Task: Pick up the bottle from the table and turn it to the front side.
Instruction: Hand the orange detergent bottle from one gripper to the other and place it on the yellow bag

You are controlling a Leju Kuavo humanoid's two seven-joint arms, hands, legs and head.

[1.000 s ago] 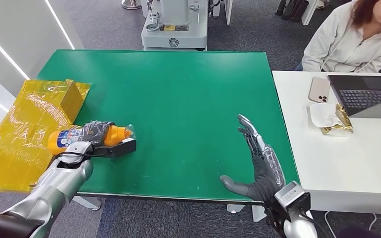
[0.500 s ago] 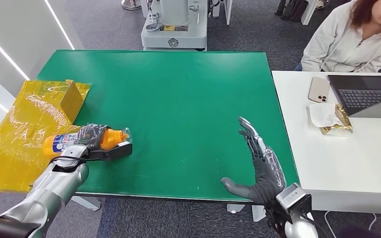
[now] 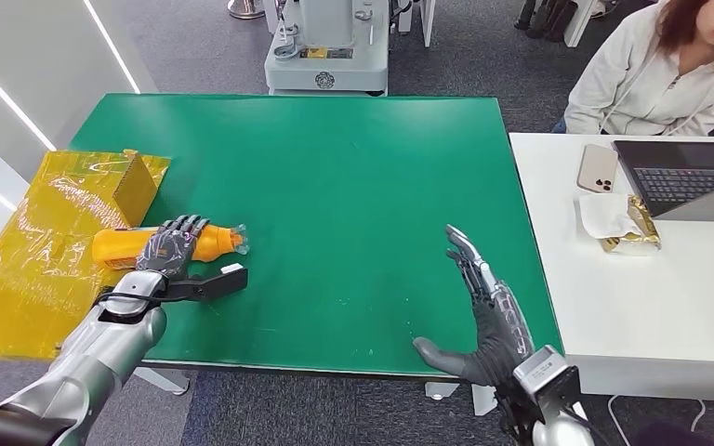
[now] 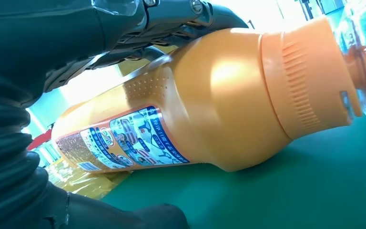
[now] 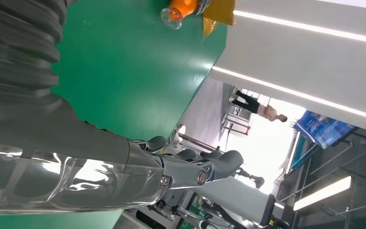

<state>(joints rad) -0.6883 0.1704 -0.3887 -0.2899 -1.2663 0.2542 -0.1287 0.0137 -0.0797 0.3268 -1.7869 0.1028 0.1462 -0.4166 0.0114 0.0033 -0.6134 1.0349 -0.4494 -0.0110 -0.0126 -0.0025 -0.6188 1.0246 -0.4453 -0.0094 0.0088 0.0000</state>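
The orange bottle (image 3: 125, 245) lies on its side at the green table's (image 3: 353, 167) left edge, clear cap (image 3: 234, 239) toward the middle, plain orange side up. My left hand (image 3: 172, 249) is above it with spread fingers (image 3: 178, 230) lying over its shoulder, and the thumb (image 3: 214, 279) stretches out apart along the table. In the left wrist view the bottle (image 4: 209, 105) rests on the green top with its blue label (image 4: 138, 138) facing the camera and the fingers (image 4: 171, 19) above it. My right hand (image 3: 493, 316) hovers flat and open near the front right edge, holding nothing.
A yellow cardboard box (image 3: 46, 242) sits just left of the bottle, on the table's left part. To the right a white table (image 3: 651, 297) carries a phone (image 3: 599, 168) and a laptop (image 3: 688, 177), with a person (image 3: 660, 65) seated behind. A grey machine base (image 3: 327, 46) stands beyond the far edge.
My left hand gripped the bottle with its label up; now the fingers are spread and the bottle lies with plain orange up, slightly farther back. The right hand barely moved.
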